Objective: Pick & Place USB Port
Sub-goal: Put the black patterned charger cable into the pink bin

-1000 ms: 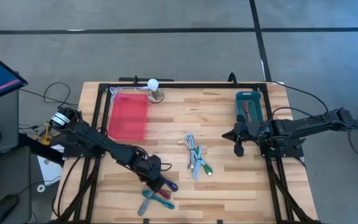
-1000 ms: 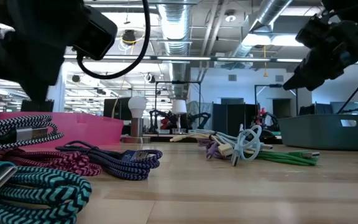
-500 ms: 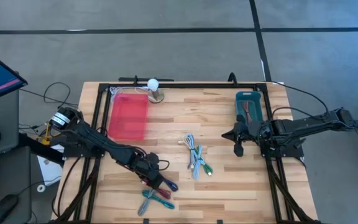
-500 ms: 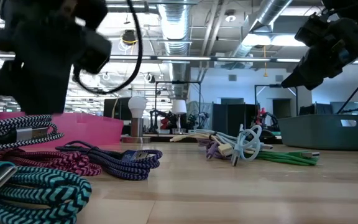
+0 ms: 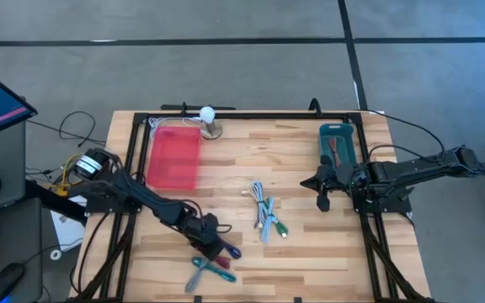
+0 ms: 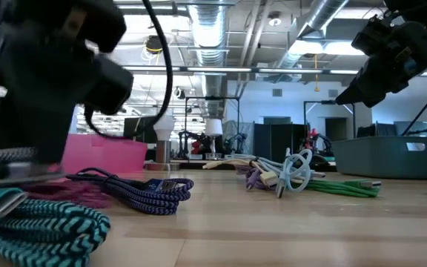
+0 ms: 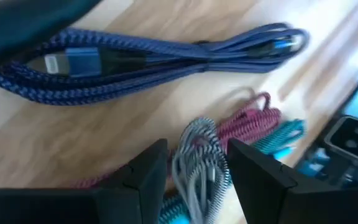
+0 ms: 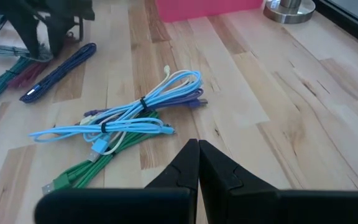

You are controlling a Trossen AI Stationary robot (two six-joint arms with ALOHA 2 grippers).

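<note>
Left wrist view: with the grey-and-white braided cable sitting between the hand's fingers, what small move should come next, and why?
Probably close the left hand on the grey-and-white cable. Its fingers stand open on either side of that bundle, which lies beside the red cable and teal cable, so closing now should catch only the grey one.

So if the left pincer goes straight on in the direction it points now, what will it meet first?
Most likely the grey-and-white braided cable. In the left wrist view it lies between the open fingers of the left pincer, directly ahead, with the pink cable and teal cable beside it. How near it is cannot be judged.
</note>
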